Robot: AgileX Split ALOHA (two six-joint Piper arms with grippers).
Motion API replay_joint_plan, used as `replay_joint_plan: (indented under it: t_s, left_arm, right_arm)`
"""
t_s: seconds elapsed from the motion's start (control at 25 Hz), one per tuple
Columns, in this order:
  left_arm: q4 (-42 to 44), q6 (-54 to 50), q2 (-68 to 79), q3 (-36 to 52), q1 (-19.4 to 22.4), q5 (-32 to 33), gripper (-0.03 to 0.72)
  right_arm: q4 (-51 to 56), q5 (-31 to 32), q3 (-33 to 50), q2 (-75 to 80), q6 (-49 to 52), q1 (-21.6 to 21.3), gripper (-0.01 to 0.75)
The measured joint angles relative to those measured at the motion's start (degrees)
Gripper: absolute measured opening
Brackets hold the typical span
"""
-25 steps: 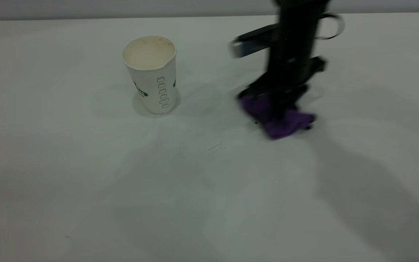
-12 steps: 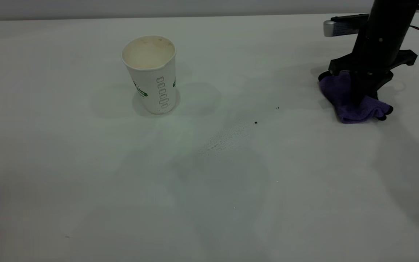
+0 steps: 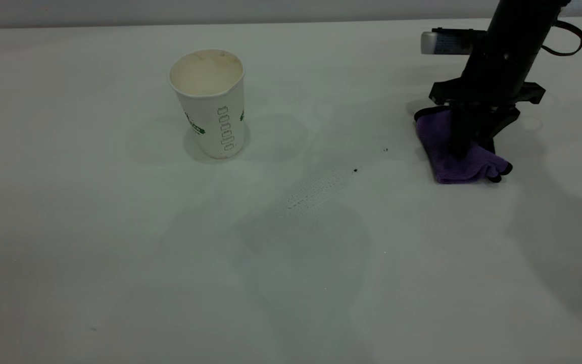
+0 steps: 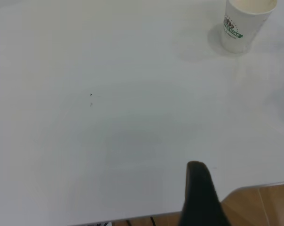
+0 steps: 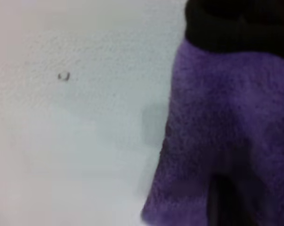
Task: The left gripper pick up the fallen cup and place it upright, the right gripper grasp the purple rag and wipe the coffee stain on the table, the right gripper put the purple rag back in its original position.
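Observation:
The cup (image 3: 210, 103) stands upright on the table (image 3: 119, 253), back left of centre; it also shows far off in the left wrist view (image 4: 243, 21). My right gripper (image 3: 465, 149) is at the back right, pointing down, opening to release the purple rag (image 3: 447, 151) onto the table. The rag fills the right half of the right wrist view (image 5: 226, 132). No glossy coffee stain shows; only a faint streaky smear (image 3: 316, 188) lies mid-table. My left gripper (image 4: 198, 197) is outside the exterior view, over the table's near edge.
Two tiny dark specks (image 3: 355, 170) lie between the smear and the rag. The table's near edge (image 4: 259, 205) shows beside my left gripper. The back edge of the table runs just behind the right arm.
My right gripper dragged the rag from the table's middle far to the right, then came back a little to the left. The cup has not moved.

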Motion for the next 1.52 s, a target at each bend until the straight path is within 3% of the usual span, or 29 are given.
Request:
replay_joint_plan:
  t_s: [0.12, 0.24, 0.68, 1.52]
  left_arm:
    - [0.0, 0.0, 0.0, 0.0, 0.0, 0.0, 0.519]
    - [-0.05, 0.0, 0.0, 0.0, 0.0, 0.0, 0.519]
    - [-0.48, 0.0, 0.0, 0.0, 0.0, 0.0, 0.519]
    - [-0.55, 0.0, 0.0, 0.0, 0.0, 0.0, 0.519]
  right_arm:
    - [0.0, 8.38, -4.85, 0.18, 0.49, 0.0, 0.443]
    - [0.06, 11.92, -10.46, -0.08, 1.08, 0.05, 0.504]
    - [-0.74, 13.44, -9.64, -21.12, 5.24, 0.07, 0.514]
    - [-8.26, 14.43, 55.83, -81.86, 12.03, 0.07, 0.479]
